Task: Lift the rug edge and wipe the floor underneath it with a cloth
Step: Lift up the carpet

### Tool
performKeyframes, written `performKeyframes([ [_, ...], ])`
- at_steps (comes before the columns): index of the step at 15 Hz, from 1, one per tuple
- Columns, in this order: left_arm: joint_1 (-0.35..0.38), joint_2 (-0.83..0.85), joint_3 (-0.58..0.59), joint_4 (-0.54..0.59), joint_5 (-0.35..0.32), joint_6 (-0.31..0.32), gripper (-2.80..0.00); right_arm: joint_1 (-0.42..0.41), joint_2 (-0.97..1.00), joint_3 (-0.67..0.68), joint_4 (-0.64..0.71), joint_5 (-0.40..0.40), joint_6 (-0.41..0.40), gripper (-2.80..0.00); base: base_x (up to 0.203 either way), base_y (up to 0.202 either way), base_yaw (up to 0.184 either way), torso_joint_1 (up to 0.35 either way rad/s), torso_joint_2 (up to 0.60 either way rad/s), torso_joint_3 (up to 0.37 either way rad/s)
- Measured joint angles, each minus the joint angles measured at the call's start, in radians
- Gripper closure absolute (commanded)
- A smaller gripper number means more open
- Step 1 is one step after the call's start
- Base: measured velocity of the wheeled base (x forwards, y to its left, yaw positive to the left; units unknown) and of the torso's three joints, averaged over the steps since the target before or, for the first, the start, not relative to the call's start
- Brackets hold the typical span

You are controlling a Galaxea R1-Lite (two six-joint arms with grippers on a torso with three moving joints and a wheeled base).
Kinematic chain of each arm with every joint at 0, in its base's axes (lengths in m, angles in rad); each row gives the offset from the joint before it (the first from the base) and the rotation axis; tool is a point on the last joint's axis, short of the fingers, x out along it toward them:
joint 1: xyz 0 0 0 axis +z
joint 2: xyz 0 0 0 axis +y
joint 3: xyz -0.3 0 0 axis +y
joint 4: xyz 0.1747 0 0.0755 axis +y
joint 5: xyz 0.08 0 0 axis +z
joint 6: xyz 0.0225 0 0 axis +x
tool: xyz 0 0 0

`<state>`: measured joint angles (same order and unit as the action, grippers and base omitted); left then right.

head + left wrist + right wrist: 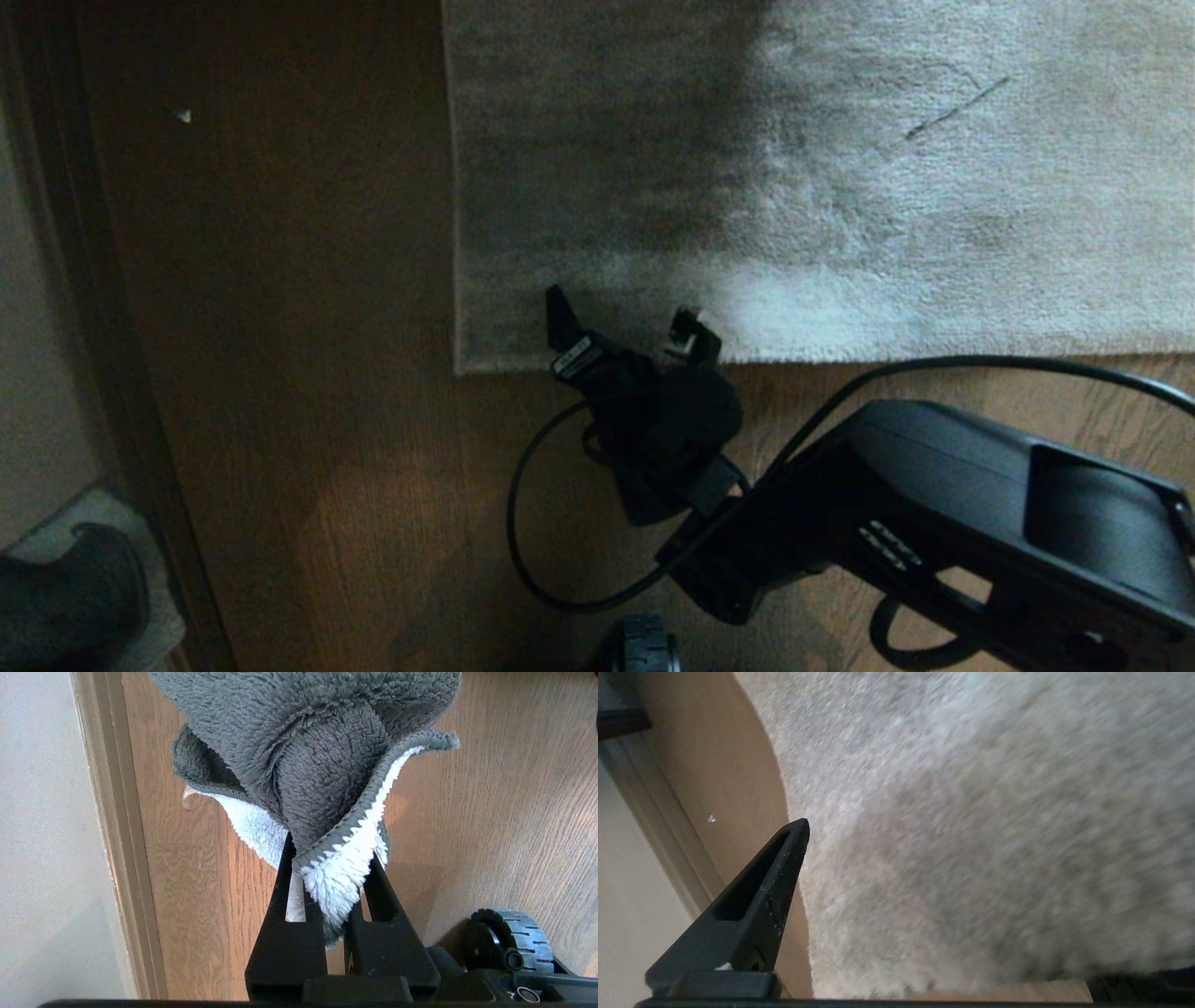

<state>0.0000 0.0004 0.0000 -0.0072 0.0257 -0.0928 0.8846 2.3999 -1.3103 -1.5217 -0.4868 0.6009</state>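
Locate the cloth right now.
The cloth shows in the left wrist view, pinched in the shut left tool, hanging above bare floor beside the baseboard. It is also at the lower left edge of the head view.

Head view is dim, a broad shadow darkening the rug (840, 187) beside its corner; right wrist view shows motion-blurred pile.

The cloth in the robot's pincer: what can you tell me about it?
The cloth is a soft, fluffy rag, dark grey on one side and white on the other, with a stitched grey hem. It hangs bunched and folded, one corner pinched between the shut fingers of the left gripper. It is held above the wooden floor, beside a pale baseboard; nothing else touches it.
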Motion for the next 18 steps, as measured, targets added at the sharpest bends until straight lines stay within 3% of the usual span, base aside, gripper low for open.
performKeyframes([
  [18,0.000,0.000,0.000,0.000,0.000,0.000,0.00,0.009,0.057,-0.006,-0.003,0.024,-0.002,0.00,0.000,0.000,0.000,0.000,0.00,0.000],
])
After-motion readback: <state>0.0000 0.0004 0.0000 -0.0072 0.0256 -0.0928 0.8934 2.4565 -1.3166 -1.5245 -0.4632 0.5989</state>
